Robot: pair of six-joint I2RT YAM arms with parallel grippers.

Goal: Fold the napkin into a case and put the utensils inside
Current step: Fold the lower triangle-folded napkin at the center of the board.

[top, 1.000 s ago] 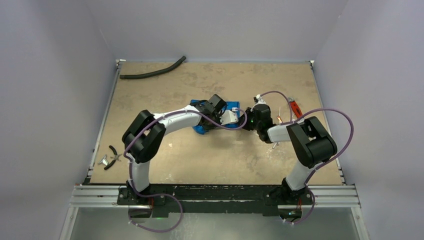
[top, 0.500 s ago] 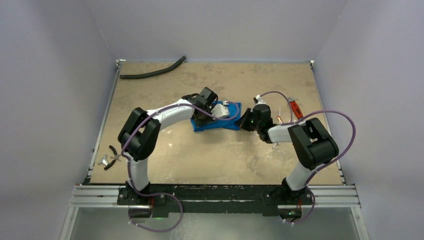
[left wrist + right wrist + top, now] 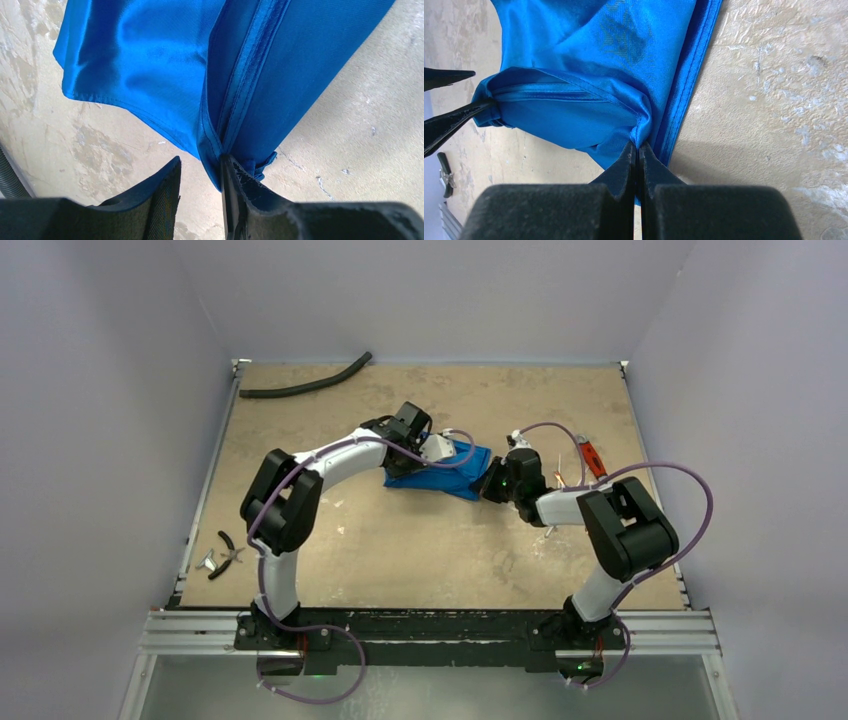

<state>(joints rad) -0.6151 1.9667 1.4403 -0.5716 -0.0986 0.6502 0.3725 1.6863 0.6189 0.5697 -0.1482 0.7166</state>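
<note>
Your left gripper point(image 3: 200, 160) has drawn back toward the far left of the table point(image 3: 330, 530) over the last second, and the napkin point(image 3: 445, 475), which was bunched beneath it, is now pulled out into a slanted oblong. You will find the cloth near the middle of the table, a little toward the far edge, its left end higher up the table than its right. Your right gripper point(image 3: 638, 147) has barely shifted; its jaws are pressed together on a folded corner at the cloth's right end, beside the stitched hem. At the left end your left jaws stand apart: one finger point(image 3: 237, 180) touches the tip of the folded hem, the other is clear of it, and bare table shows in the gap, so nothing is pinched there. The cloth is doubled over, with a hemmed edge running along its length. The utensils point(image 3: 557, 478) show only as small glints toward the table's right edge, mostly hidden by your right arm
</note>
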